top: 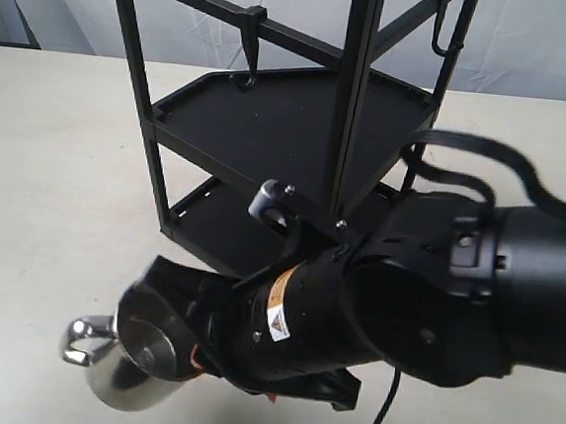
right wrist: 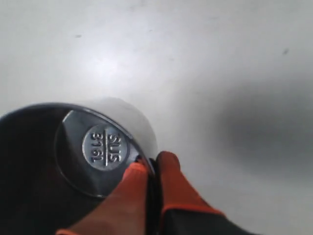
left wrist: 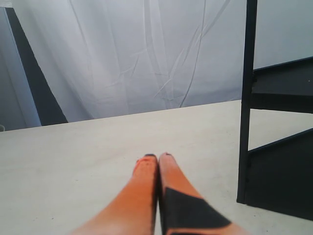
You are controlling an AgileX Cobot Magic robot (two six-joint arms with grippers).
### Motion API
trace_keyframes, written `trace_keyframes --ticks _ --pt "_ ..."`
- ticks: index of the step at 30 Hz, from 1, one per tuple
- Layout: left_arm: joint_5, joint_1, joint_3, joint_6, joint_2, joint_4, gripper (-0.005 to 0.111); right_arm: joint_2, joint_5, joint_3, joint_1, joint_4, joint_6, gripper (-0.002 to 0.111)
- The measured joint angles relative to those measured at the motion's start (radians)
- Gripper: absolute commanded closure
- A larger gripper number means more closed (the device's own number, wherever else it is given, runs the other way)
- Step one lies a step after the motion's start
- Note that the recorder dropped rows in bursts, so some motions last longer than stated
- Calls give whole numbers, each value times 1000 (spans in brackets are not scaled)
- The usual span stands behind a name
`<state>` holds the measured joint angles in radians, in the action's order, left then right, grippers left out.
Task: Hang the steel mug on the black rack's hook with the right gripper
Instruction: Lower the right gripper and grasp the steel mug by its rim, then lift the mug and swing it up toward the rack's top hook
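The steel mug (top: pixel 128 372) is low over the table at the front left, its mouth turned toward my right arm and its looped handle (top: pixel 83 341) pointing left. My right gripper (right wrist: pixel 152 161) is shut on the mug's rim (right wrist: pixel 145 155), one orange finger inside and one outside; the stamped inner bottom (right wrist: pixel 101 147) shows. The black rack (top: pixel 351 109) stands behind. Its short hook (top: pixel 247 55) with a clamp block hangs from the upper left rail, empty. My left gripper (left wrist: pixel 157 157) is shut on nothing over bare table beside a rack post (left wrist: pixel 246 103).
A thinner J-shaped hook (top: pixel 440 32) hangs at the rack's upper right. The rack holds two black tray shelves (top: pixel 271 122). The bulky right arm (top: pixel 424 304) and its cable (top: pixel 485 165) cover the rack's lower right. A white curtain (left wrist: pixel 146 54) backs the table.
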<state>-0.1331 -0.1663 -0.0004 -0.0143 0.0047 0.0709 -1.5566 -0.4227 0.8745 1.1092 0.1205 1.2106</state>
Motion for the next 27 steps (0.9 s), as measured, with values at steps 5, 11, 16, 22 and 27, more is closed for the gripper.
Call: trace_keyframes --ticks 5,11,16,22,27 --pt "0 0 0 0 0 0 105 90 63 0 6 152 10 109" --pt "0 0 0 0 0 0 105 121 235 0 19 327 42 109" --pt "0 0 0 0 0 0 105 125 414 -5 52 452 46 109" --pt "0 0 0 0 0 0 105 199 637 -194 148 713 58 109" --pt "0 0 0 0 0 0 105 257 1006 -278 233 916 34 109"
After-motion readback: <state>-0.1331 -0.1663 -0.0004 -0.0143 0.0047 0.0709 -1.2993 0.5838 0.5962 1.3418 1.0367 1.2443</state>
